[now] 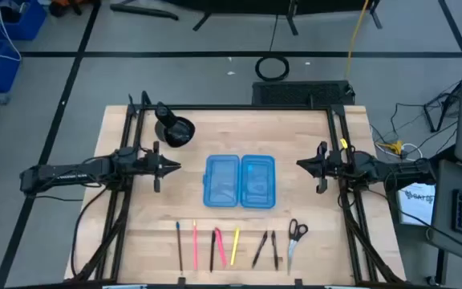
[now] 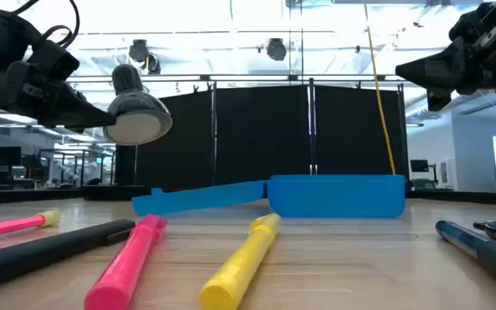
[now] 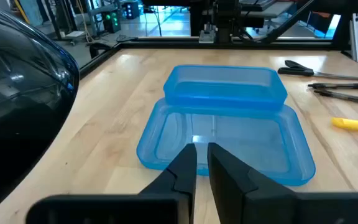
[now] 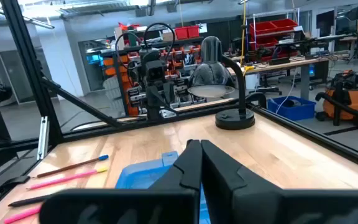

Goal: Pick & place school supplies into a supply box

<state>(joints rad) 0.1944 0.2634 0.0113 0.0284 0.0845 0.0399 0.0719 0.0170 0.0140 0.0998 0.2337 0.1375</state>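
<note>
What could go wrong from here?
1. The pens lie close together in a row; a grasp may catch or nudge a neighbour.
2. The scissors lie flat on the table, so pinching them may slip.
3. The box is shallow; a long pen dropped crooked may rest on its rim.

Bare tabletop [image 1: 295, 132] lying open around the blue case [image 1: 240, 181]; black lamp [image 1: 174, 129] standing beyond the left hand [image 1: 175, 167], pens [image 1: 215, 245] lining the near edge.
</note>
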